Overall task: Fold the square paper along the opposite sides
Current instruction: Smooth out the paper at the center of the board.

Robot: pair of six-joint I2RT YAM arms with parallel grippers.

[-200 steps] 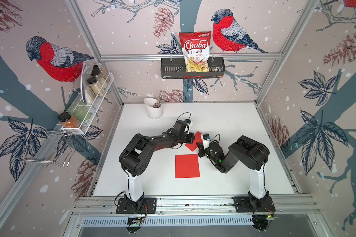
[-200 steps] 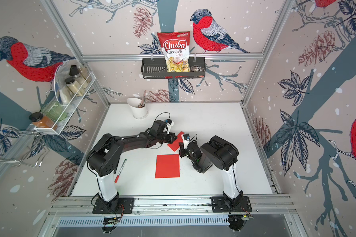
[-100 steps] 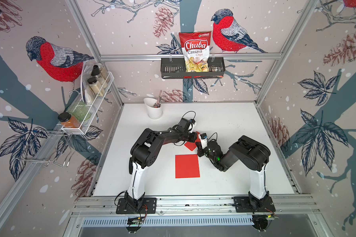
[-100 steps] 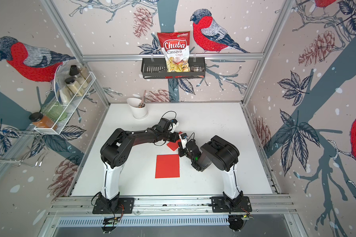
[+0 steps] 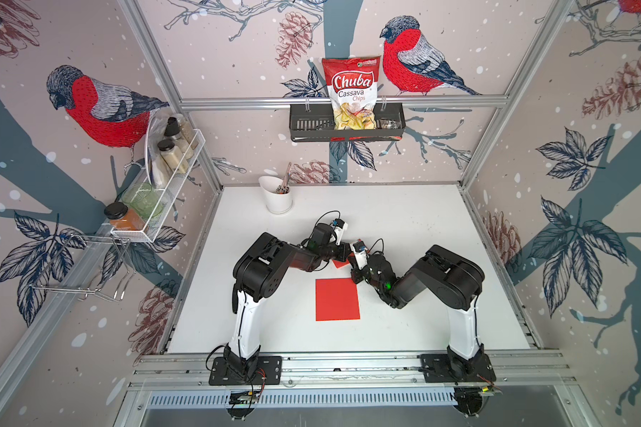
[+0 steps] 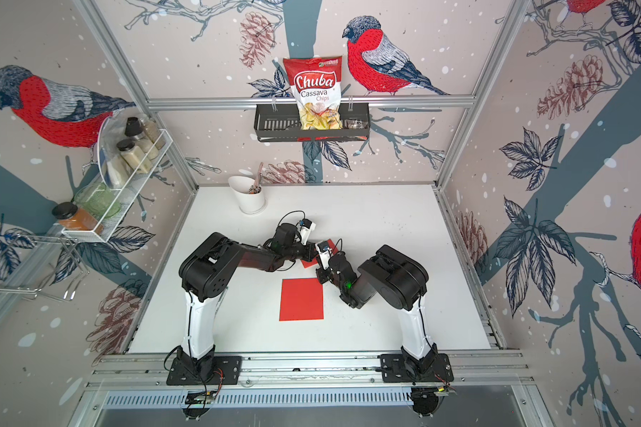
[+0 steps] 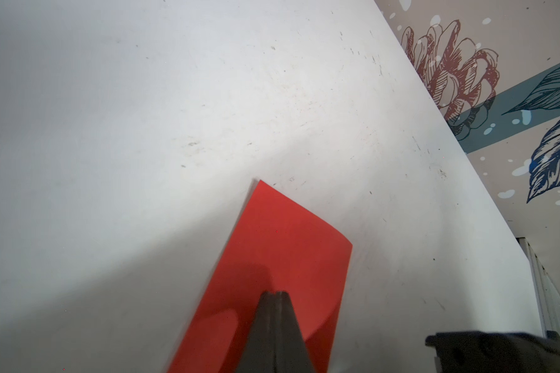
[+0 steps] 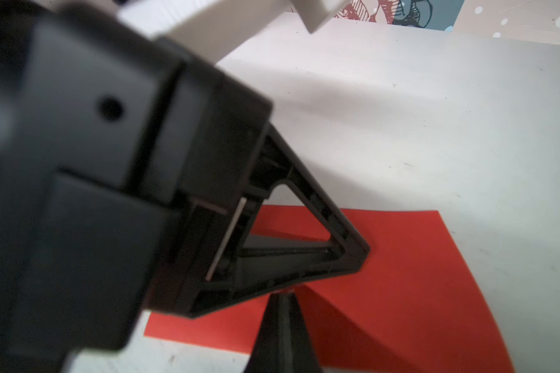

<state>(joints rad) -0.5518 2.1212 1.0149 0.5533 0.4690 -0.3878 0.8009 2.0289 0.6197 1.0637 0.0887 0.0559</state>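
Red paper, thin, matte, straight-edged, lies on scuffed white surface; left hand and right hand, both closed, touch it.

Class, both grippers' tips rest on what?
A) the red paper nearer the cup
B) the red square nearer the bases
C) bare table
A: the wrist views show the shut left gripper and right gripper pressing onto that paper.
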